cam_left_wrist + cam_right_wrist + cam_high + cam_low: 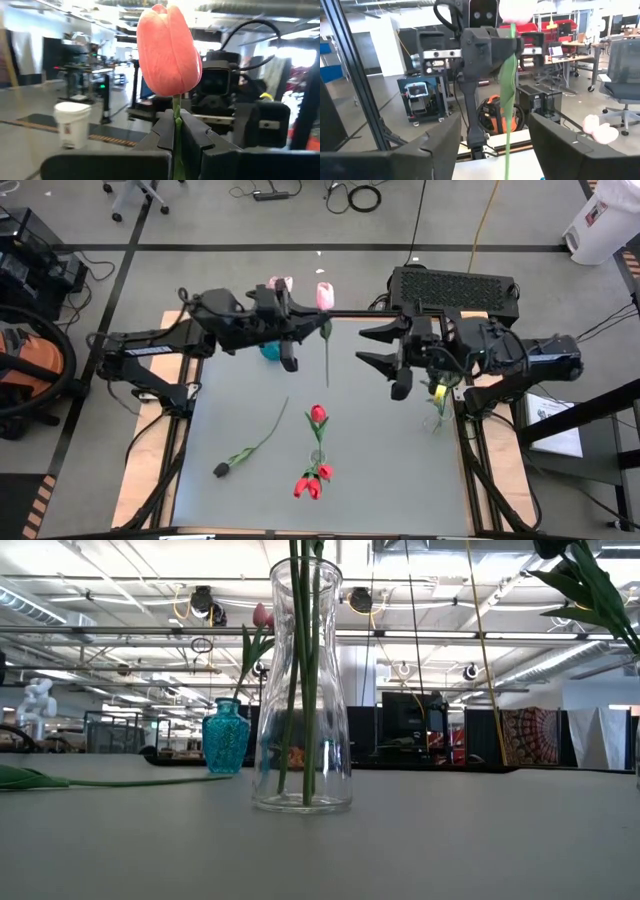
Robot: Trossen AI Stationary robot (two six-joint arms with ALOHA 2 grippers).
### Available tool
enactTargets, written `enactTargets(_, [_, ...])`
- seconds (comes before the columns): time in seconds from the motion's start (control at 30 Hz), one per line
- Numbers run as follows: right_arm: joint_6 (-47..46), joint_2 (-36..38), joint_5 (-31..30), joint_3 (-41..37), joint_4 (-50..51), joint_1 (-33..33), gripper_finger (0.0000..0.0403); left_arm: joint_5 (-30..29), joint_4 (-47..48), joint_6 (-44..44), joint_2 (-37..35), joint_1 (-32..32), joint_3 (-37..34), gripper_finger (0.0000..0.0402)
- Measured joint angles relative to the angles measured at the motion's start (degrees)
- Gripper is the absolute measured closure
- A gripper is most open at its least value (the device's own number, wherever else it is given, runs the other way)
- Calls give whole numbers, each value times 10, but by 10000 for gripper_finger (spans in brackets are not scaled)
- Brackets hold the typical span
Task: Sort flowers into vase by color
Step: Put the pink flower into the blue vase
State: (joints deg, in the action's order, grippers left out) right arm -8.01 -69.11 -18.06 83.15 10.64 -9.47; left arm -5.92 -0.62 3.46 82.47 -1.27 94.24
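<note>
My left gripper (308,320) is raised over the table's far middle, shut on a pink tulip (167,50) whose green stem (327,355) hangs below it. My right gripper (365,346) stands open just to the right; in its wrist view the fingers (437,145) flank the stem (509,100) without touching. A clear vase (303,690) holds red tulips (317,470) by their stems. A teal vase (226,738) holds pink tulips (280,283). A black-headed tulip (222,470) lies flat on the table. My left gripper pinches the pink tulip's stem just under the head (176,116) between its two fingers. The fingers come about level from the table's left, across the stem. The tulip stands upright with its head above the fingers, and the rest of the stem hangs down below them.
A third vase (437,418) with green leaves stands at the table's right edge, under my right arm. A black box (455,288) sits beyond the far edge. The grey table top (400,470) lies bare at the near right and near left corners.
</note>
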Motion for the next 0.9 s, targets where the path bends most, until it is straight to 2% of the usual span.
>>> enactTargets(0.37, [-16, 35, 0, 0, 57, 0, 177, -116, 132, -43, -81, -26, 0, 388])
enactTargets(0.9, [-18, 54, 2, 0, 122, 0, 177, -216, 385, -25, -229, -86, 0, 388])
